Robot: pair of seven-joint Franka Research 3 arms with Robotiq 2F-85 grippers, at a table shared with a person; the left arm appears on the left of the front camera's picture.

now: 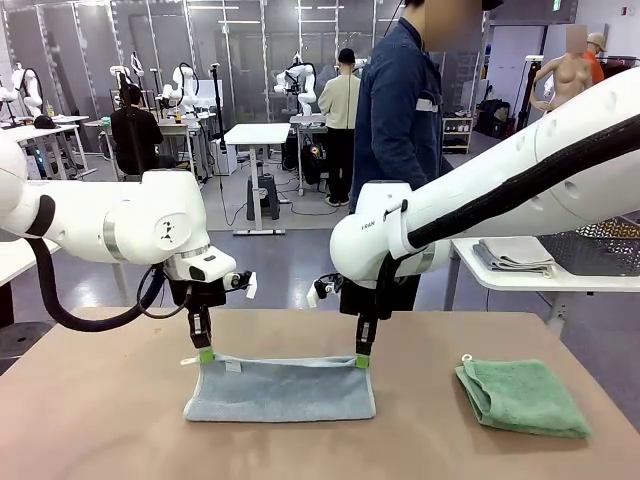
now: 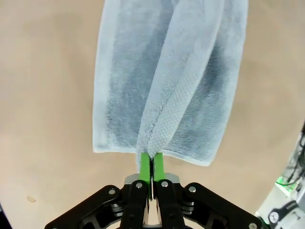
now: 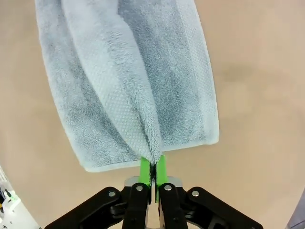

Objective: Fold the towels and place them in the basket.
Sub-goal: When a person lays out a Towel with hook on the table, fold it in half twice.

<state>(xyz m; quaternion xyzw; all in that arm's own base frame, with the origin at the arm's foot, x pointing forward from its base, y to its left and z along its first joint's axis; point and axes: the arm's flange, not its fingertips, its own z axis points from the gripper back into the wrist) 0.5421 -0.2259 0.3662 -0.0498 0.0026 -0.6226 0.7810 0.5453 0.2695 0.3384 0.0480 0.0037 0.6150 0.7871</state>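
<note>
blue-grey towel (image 2: pixel 162 71): far end cut by top edge | basket (image 1: pixel 600 250): partly behind right arm (image 1: pixel 520 180)

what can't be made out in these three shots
Front view: the basket is largely behind the right arm and cut by the right edge; its inside is hidden.
Front view: the hands of the person are behind the right arm.
Both wrist views: the far end of the blue-grey towel runs off the top edge.
Front view: the green towel is folded; its inner layers are covered.

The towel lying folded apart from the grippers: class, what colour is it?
The folded towel is mint green, clearest in the front view.
</note>
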